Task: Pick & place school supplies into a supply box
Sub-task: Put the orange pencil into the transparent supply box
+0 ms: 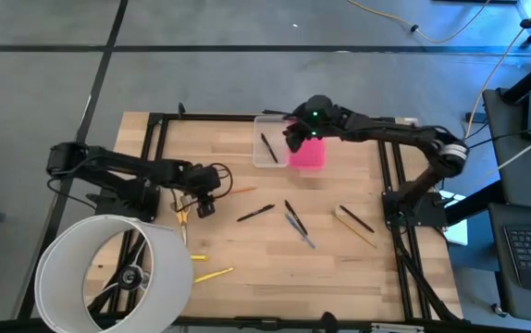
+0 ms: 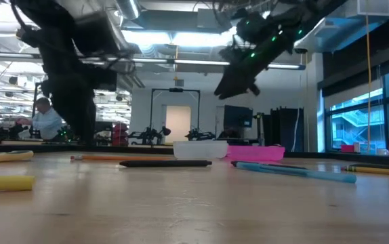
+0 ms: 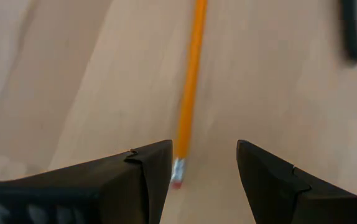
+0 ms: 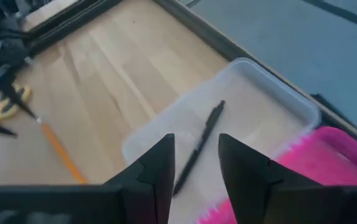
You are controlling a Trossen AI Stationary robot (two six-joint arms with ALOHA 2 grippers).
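Low view, nearest edge: yellow marker [image 2: 5, 182] cut off at the frame's left, blurred. Behind it a black pen [image 2: 165, 163], an orange pencil [image 2: 103, 157] and a blue-grey pen [image 2: 295, 171] flat on the table [image 2: 194, 210]. Farther back the clear box [image 2: 200, 150] with its pink lid [image 2: 255, 153] beside it.

Left gripper [image 3: 203, 165] low over the table, fingers apart and empty; the pencil's eraser end lies between the tips, shaft running away from it. Scissors [image 1: 182, 215] partly hidden under this arm.

Right gripper [image 4: 196, 163] hovers above the box, fingers apart, nothing held. One black pen [image 4: 198, 148] lies inside the box, directly below the tips.

White hoop [image 1: 113, 273] covers the table's near left corner. Yellow pencil lies right of centre with a pen beside it.
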